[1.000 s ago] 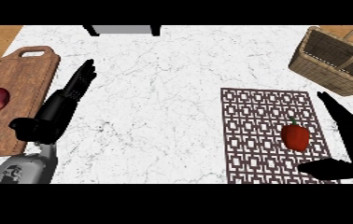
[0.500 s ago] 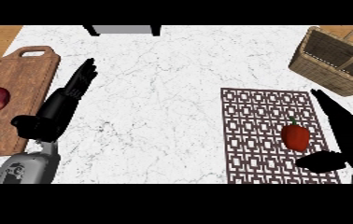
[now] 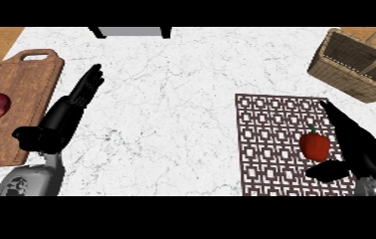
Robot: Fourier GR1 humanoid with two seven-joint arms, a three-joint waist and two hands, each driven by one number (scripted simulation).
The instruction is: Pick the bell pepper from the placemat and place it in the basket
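Note:
A red bell pepper [image 3: 315, 146] with a green stem lies on the brown patterned placemat [image 3: 272, 143] at the lower right. My right hand [image 3: 355, 146] stands open just right of the pepper, fingers stretched up along its far side and the thumb [image 3: 327, 170] below it. No finger curls round the pepper. The wicker basket [image 3: 348, 63] sits at the upper right edge, partly cut off. My left hand [image 3: 66, 112] rests open at the left, fingers pointing up.
A wooden cutting board [image 3: 26, 101] lies along the left edge with a dark red object [image 3: 4, 105] on it. A grey and black fixture [image 3: 131, 31] stands at the counter's back edge. White marble counter [image 3: 169, 113] spreads between the hands.
My right hand has moved up and left along the placemat's right side, closing in beside the pepper. The pepper and the left hand have stayed put.

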